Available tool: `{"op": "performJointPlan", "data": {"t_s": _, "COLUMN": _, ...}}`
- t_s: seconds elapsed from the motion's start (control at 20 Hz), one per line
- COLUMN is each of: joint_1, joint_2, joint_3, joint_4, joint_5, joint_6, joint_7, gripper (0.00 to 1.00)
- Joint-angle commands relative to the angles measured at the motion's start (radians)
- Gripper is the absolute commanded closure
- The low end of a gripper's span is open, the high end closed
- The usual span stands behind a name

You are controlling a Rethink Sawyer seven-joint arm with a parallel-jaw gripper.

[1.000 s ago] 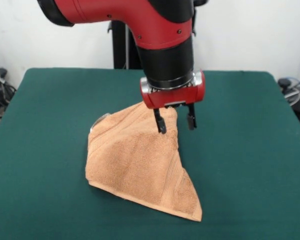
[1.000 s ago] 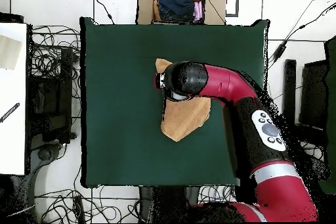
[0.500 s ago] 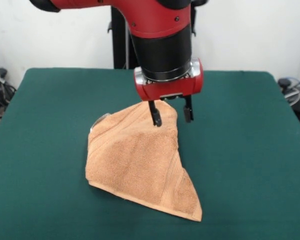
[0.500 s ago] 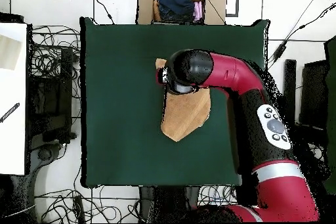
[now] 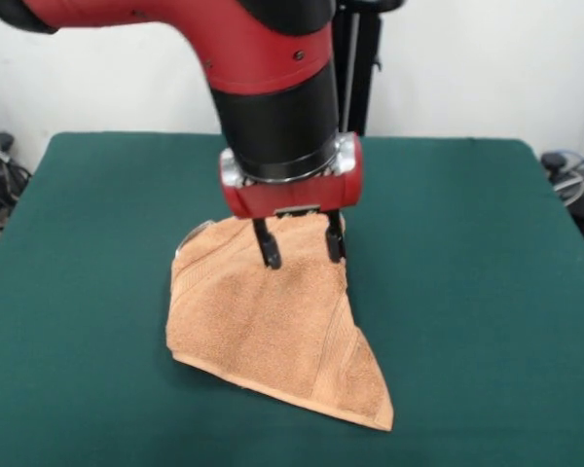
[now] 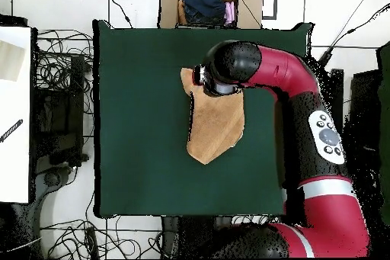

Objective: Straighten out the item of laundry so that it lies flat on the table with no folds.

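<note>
Sliding across front view from towel's right edge toward its middle, gripper (image 5: 299,248) hangs above towel (image 5: 273,326), fingers spread, holding nothing. Towel unmoved, folded into rough triangle mid-table (image 5: 487,292). Straightening not begun; likely seeking new pickup spot.

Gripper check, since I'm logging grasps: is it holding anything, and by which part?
Nothing is held: the gripper hangs open above the towel's nearer part, fingers apart.

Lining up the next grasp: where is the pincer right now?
In the front view, the open pincer hangs over the nearer part of the folded towel, near the table's middle.
</note>
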Motion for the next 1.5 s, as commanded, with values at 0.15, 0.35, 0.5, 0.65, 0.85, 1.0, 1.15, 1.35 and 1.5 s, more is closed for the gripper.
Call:
{"op": "performJointPlan", "data": {"t_s": 0.15, "joint_1": -0.012, "joint_2": 0.093, "joint_3": 0.055, "joint_4": -0.102, "joint_5": -0.069, "joint_6": 0.109, "joint_7": -0.22, "gripper": 0.0}}
{"op": "performJointPlan", "data": {"t_s": 0.35, "joint_1": -0.017, "joint_2": 0.114, "joint_3": 0.063, "joint_4": -0.125, "joint_5": -0.08, "joint_6": 0.112, "joint_7": -0.233, "gripper": 0.0}}
{"op": "performJointPlan", "data": {"t_s": 0.5, "joint_1": -0.02, "joint_2": 0.118, "joint_3": 0.066, "joint_4": -0.127, "joint_5": -0.084, "joint_6": 0.107, "joint_7": -0.236, "gripper": 0.0}}
{"op": "performJointPlan", "data": {"t_s": 0.65, "joint_1": -0.021, "joint_2": 0.124, "joint_3": 0.067, "joint_4": -0.133, "joint_5": -0.084, "joint_6": 0.102, "joint_7": -0.239, "gripper": 0.0}}
{"op": "performJointPlan", "data": {"t_s": 0.85, "joint_1": -0.027, "joint_2": 0.128, "joint_3": 0.067, "joint_4": -0.136, "joint_5": -0.086, "joint_6": 0.095, "joint_7": -0.244, "gripper": 0.0}}
{"op": "performJointPlan", "data": {"t_s": 1.0, "joint_1": -0.028, "joint_2": 0.135, "joint_3": 0.065, "joint_4": -0.152, "joint_5": -0.091, "joint_6": 0.099, "joint_7": -0.248, "gripper": 0.0}}
{"op": "performJointPlan", "data": {"t_s": 1.15, "joint_1": -0.036, "joint_2": 0.139, "joint_3": 0.068, "joint_4": -0.149, "joint_5": -0.096, "joint_6": 0.089, "joint_7": -0.253, "gripper": 0.0}}
{"op": "performJointPlan", "data": {"t_s": 1.35, "joint_1": -0.045, "joint_2": 0.151, "joint_3": 0.07, "joint_4": -0.157, "joint_5": -0.1, "joint_6": 0.083, "joint_7": -0.252, "gripper": 0.0}}
{"op": "performJointPlan", "data": {"t_s": 1.5, "joint_1": -0.053, "joint_2": 0.161, "joint_3": 0.07, "joint_4": -0.164, "joint_5": -0.102, "joint_6": 0.08, "joint_7": -0.25, "gripper": 0.0}}
